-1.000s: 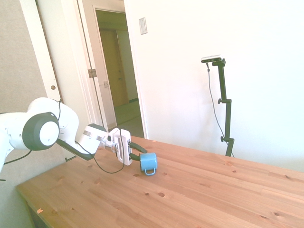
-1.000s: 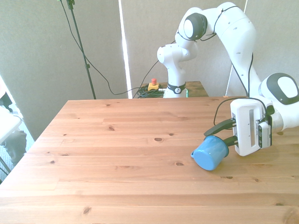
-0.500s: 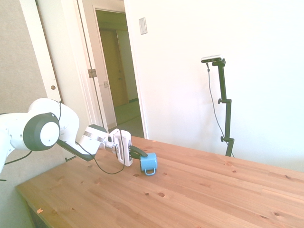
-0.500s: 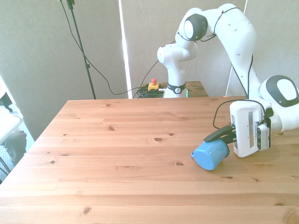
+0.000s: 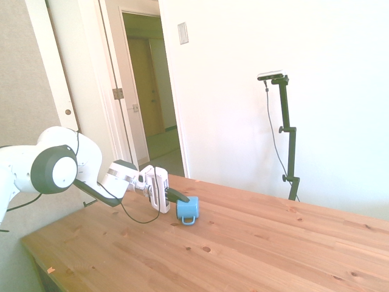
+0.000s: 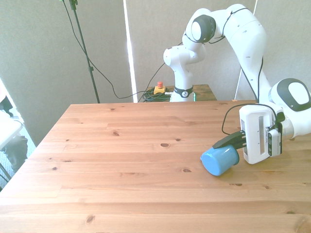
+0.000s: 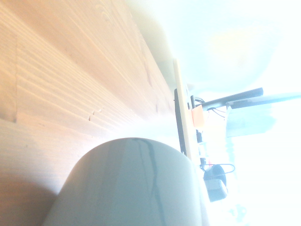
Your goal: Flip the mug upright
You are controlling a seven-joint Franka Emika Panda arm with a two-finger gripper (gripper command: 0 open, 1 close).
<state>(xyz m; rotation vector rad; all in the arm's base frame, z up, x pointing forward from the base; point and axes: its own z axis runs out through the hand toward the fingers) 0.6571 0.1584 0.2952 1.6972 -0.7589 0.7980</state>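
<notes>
The light-blue mug (image 6: pixel 218 160) lies on its side near the front view's right edge of the wooden table (image 6: pixel 126 145), its flat base turned toward the front camera. In the side view the mug (image 5: pixel 188 208) has its blue loop handle pointing down at the tabletop. My gripper (image 6: pixel 231 142) reaches in level from the mug's open end, and its dark fingers (image 5: pixel 177 196) are shut on the mug's upper wall. The mug's mouth is hidden behind the gripper. Up close in the wrist view, the mug's pale rounded side (image 7: pixel 131 188) takes up the lower middle of the picture.
The white gripper body (image 6: pixel 257 133) and its black cable hang just above the table's right side in the front view. A doorway (image 5: pixel 149 91) stands behind the arm in the side view.
The fingers, apart around the mug a second ago, have shut on its wall. The mug has rolled a little, so its handle no longer shows in the front view.
</notes>
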